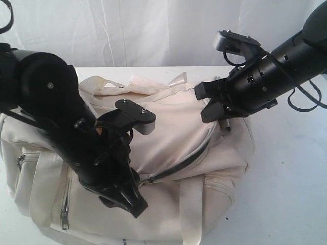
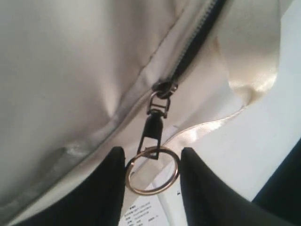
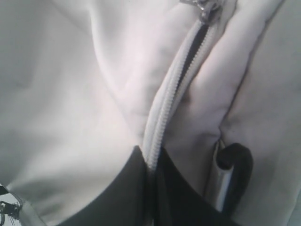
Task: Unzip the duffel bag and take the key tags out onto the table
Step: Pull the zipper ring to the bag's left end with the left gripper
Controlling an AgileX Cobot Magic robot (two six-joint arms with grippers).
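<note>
The cream-white duffel bag [image 1: 173,127] lies on the white table [image 1: 286,168]. Its top zipper [image 1: 179,166] shows a dark slit partly parted. My left gripper [image 1: 135,206] is low at the front of the bag. In the left wrist view its black fingers [image 2: 153,165] hold the brass ring [image 2: 153,170] of the black pull tab [image 2: 153,134], touching it on both sides. My right gripper [image 1: 204,102] is at the bag's right end. Seen from the right wrist, it [image 3: 150,157] is shut on the white zipper tape [image 3: 181,80]. The key tags are hidden.
A webbing handle [image 1: 191,214] hangs over the bag's front and a side pocket zip [image 1: 65,204] is at the left. A black D-ring [image 3: 235,160] sits beside my right fingers. A printed paper label [image 2: 141,214] lies under the ring. White curtain hangs behind.
</note>
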